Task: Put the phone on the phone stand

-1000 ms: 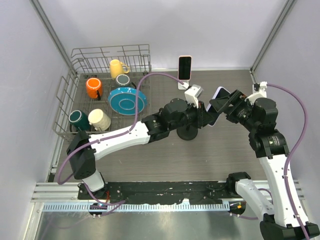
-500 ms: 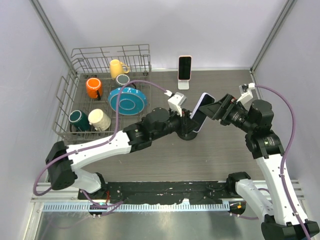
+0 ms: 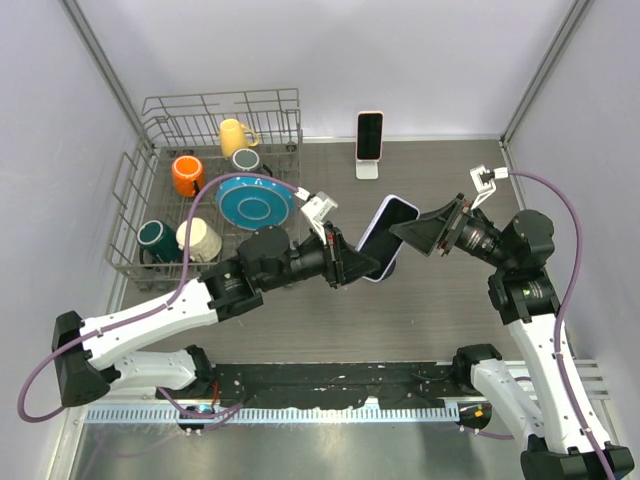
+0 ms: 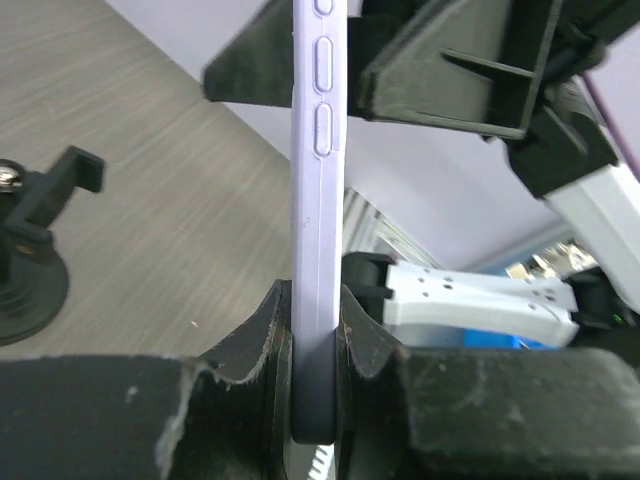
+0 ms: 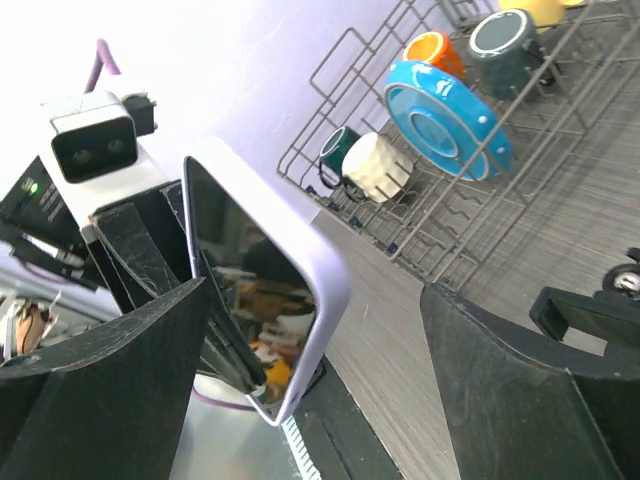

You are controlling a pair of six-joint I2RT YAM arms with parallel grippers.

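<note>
At the left of your table (image 3: 300,325), a wire dish rack (image 3: 222,96) holds mugs (image 3: 199,240) and a blue plate (image 3: 255,203). Just right of it, your left gripper (image 3: 352,265) is clamped on the lower end of the phone (image 3: 385,235). The left wrist view shows its fingers (image 4: 262,345) pressed against the two faces of the lavender case. The phone hangs tilted above the table, its dark screen open to the overhead camera. The black phone stand (image 4: 35,285) sits on the table close below it, and the phone is not yet on it. At the back edge, a second phone (image 3: 370,133) stands upright on a white stand (image 3: 367,168). Your right gripper (image 3: 418,238) meets the phone's upper end with jaws spread wide, one finger on either side of it. You cannot tell whether either finger touches the case.
</note>
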